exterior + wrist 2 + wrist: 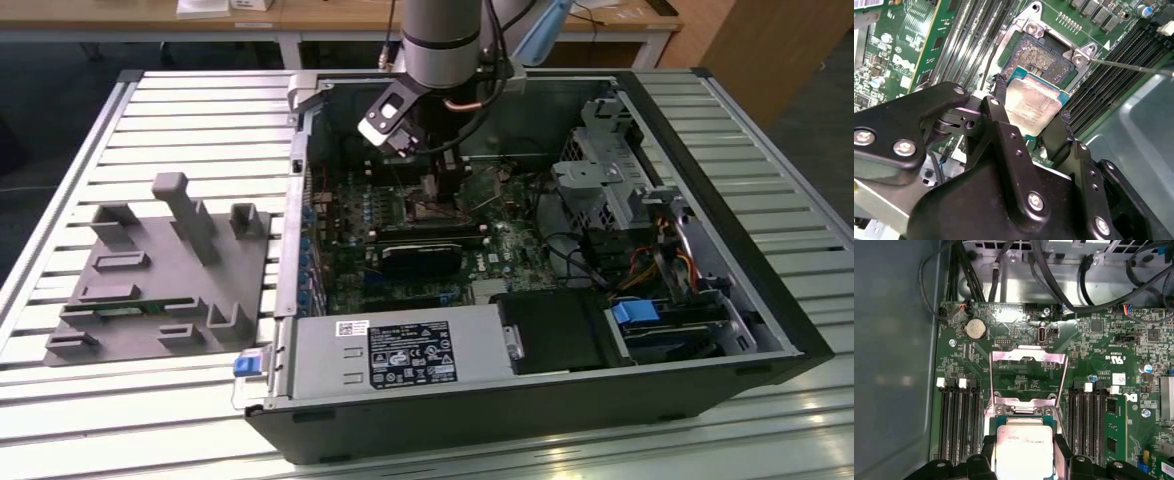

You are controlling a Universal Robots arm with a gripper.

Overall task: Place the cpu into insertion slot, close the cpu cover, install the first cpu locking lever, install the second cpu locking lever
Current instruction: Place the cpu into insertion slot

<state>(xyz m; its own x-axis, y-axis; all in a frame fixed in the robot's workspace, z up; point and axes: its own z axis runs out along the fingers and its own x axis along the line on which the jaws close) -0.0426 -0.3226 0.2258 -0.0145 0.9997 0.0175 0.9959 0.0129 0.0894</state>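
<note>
Slatted metal table (174,110) carries an open computer case (747,330). At the exterior view's upper centre, the gripper (1032,100), clamped on the cpu (1024,450), hangs just above the insertion slot (1046,55), with the cpu cover (1028,356) raised. Placement looks to be in hand; it calls for squaring the cpu to the slot.

Grey fixture block (147,290); open computer case (534,415) alongside

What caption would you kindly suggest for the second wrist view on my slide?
Gripper holds the processor chip by its edges over the empty socket.
</note>
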